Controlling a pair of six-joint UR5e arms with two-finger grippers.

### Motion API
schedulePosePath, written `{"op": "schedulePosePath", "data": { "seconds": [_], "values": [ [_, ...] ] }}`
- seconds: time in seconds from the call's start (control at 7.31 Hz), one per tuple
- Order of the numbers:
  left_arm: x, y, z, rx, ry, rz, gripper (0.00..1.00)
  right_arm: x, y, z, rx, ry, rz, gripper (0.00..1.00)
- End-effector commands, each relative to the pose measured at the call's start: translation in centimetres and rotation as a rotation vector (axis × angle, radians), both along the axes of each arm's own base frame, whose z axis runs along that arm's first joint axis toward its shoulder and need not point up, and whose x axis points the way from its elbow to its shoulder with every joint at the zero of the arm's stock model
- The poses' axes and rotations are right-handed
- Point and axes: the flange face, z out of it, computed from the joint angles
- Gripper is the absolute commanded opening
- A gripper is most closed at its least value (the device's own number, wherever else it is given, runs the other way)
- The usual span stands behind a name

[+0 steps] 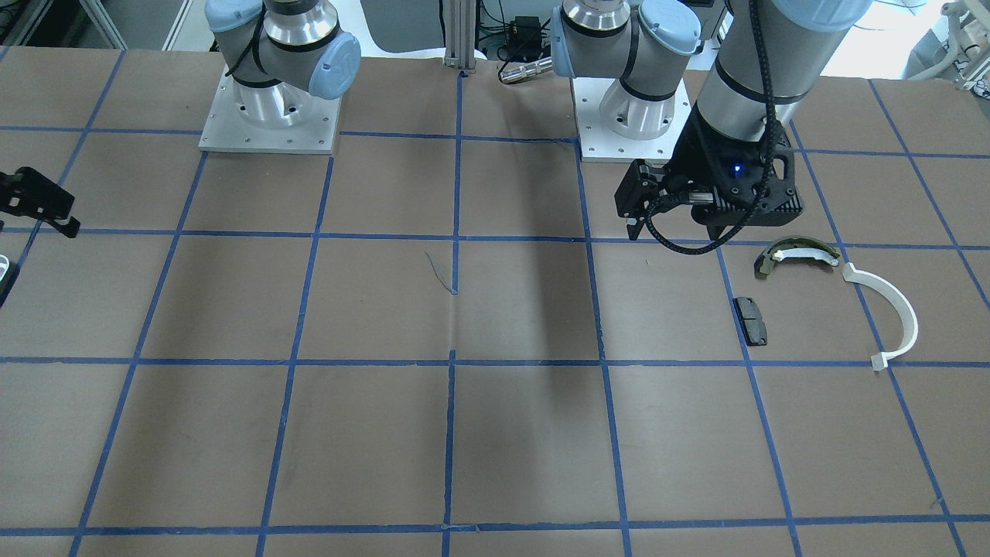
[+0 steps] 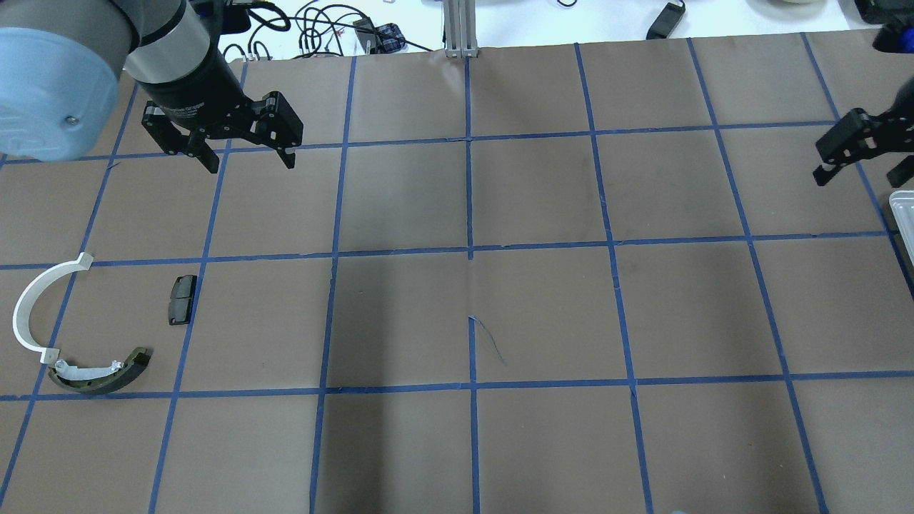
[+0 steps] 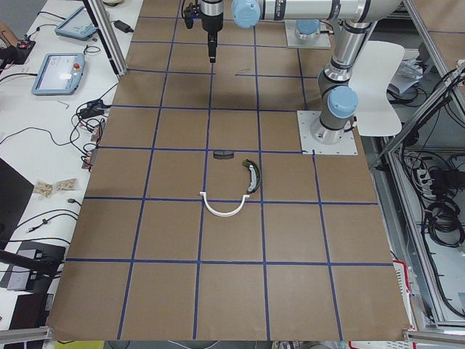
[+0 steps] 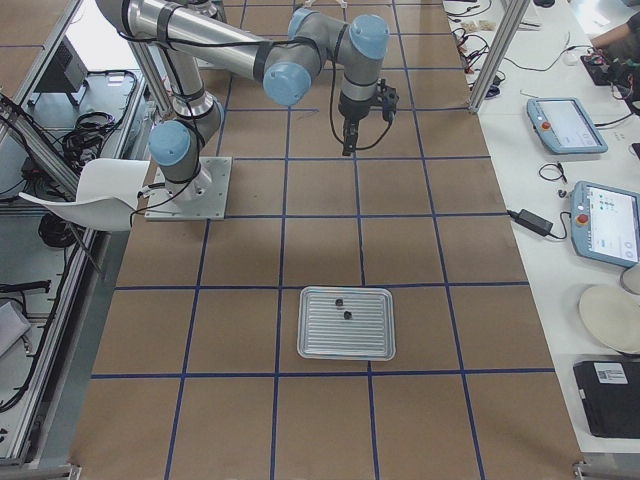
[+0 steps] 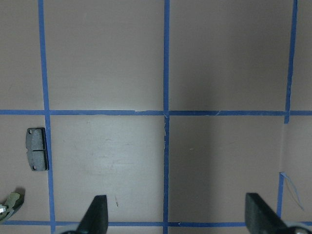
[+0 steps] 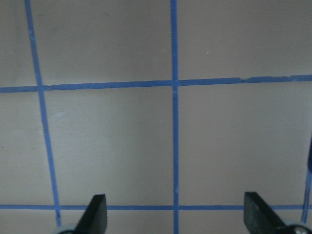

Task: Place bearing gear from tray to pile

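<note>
Tray by the bench's right end holds tiny gears; my wide-open, empty right gripper and left gripper may fumble them.

The table holds 1 pile of 3 loose parts at its left end: 1 olive-green curved shoe, 1 long white plastic arc and 1 small black rectangular pad. At the right end lies 1 tray with 2 small dark pieces in it. There are 2 arms and 2 grippers, the left gripper and the right gripper. On the far bench lie 2 screens.
</note>
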Motion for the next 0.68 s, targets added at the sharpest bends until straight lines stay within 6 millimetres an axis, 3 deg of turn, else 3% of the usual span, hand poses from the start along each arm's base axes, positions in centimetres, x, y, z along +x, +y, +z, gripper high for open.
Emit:
{"op": "schedulePosePath", "data": {
  "seconds": [0.0, 0.14, 0.27, 0.55],
  "values": [
    [0.0, 0.1, 0.0, 0.0, -0.001, 0.0, 1.0, -9.2, -1.1, -4.1, -0.031, 0.086, 0.13, 1.0],
    [0.0, 0.1, 0.0, 0.0, -0.002, 0.0, 1.0, -12.8, -1.8, -6.8, -0.044, 0.101, 0.219, 1.0],
    [0.0, 0.2, 0.0, 0.0, -0.002, 0.0, 1.0, -15.8, -1.0, -8.2, -0.041, 0.087, 0.285, 1.0],
    [0.0, 0.2, -0.1, 0.002, -0.002, 0.0, 1.0, -18.3, -1.8, -11.1, -0.06, 0.111, 0.368, 1.0]
  ]
}}
